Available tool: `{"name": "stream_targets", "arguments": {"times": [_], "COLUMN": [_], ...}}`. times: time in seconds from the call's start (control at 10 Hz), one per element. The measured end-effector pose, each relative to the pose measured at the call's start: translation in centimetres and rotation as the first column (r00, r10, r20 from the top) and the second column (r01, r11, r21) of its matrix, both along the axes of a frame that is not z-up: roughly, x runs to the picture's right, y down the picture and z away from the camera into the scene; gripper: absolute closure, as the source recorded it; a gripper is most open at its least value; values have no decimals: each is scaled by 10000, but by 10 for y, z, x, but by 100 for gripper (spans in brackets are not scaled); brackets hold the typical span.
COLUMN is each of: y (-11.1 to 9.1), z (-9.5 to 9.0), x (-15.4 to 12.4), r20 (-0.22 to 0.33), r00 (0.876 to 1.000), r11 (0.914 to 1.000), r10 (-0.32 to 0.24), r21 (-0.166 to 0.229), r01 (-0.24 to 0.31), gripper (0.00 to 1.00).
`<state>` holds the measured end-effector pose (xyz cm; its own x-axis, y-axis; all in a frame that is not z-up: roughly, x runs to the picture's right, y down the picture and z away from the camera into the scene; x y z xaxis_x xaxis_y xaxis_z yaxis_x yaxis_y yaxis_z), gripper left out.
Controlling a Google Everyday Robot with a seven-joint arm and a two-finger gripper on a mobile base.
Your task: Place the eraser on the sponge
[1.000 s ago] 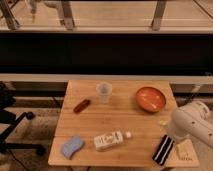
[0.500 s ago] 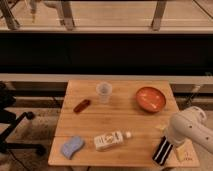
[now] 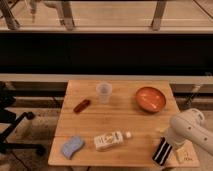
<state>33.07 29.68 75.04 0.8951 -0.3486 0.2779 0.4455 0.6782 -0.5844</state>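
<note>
The wooden table carries everything. The white arm reaches over the table's front right corner, and its gripper is down at the eraser, which sits at that corner; whether it is gripping the eraser I cannot tell. An orange bowl sits at the table's back right, a white bottle lies front centre, the sponge front left, a clear cup back centre, and a reddish oblong left of centre
</note>
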Motion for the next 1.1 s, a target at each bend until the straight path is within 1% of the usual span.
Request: {"name": "stream_targets", "arguments": {"times": [0.3,0.7,1.0,1.1], "y": [5,24,29,31], "z": [4,12,14,15], "x": [3,6,7,7], "r20": [71,174,227,245], "r00": [10000,9998,9997,9997], "r11": [9999,9991,9985,9983], "r10": [-18,-21,-24,-11], "r21": [-99,-430,-546,-579], "r01": [19,28,37,25], "gripper": [0,0,0,5]}}
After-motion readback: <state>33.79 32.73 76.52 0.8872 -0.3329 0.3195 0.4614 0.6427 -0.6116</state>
